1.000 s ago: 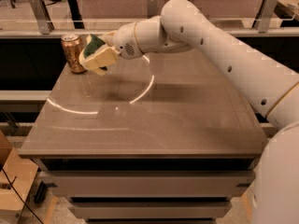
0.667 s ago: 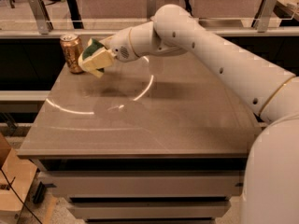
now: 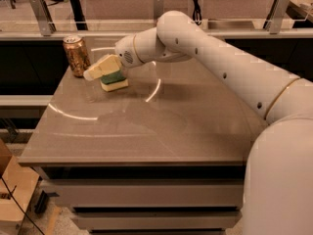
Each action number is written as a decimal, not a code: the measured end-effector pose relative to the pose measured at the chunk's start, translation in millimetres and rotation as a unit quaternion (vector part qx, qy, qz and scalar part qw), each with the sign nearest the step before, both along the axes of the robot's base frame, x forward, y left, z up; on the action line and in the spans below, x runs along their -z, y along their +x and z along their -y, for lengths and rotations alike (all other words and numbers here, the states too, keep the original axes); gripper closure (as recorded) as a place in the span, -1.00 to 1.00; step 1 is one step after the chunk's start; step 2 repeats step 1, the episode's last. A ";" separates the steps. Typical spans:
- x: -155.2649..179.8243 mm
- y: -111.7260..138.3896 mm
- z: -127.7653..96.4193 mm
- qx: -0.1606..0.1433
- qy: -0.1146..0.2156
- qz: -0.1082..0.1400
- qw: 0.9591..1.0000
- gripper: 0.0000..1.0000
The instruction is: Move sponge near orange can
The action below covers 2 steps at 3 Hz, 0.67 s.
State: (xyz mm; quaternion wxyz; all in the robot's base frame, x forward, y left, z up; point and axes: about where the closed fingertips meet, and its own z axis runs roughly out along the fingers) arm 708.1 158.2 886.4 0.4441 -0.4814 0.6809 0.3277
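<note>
The orange can [image 3: 76, 56], golden-bronze with a silver top, stands upright at the table's far left corner. The sponge [image 3: 114, 81], dark green on pale yellow foam, lies flat on the table just right of the can, a short gap apart. My gripper [image 3: 99, 69] reaches in from the right on the white arm [image 3: 210, 58]. It sits directly over the sponge's left part, touching or just above it, with its tip close to the can. It covers part of the sponge's top.
The brown table [image 3: 146, 131] has its front edge near me and its left edge just past the can. A metal and glass railing [image 3: 44, 13] runs behind it. A cardboard box [image 3: 12, 190] sits on the floor at lower left.
The gripper has come down with the sponge. The sponge was held tilted in the air beside the can and now lies flat on the table.
</note>
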 end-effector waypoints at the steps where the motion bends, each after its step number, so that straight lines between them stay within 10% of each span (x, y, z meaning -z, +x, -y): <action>1: 0.0 0.0 -0.1 0.000 0.000 0.000 1.000 -1.00; 2: 0.0 0.0 -0.1 0.000 0.000 0.000 1.000 -1.00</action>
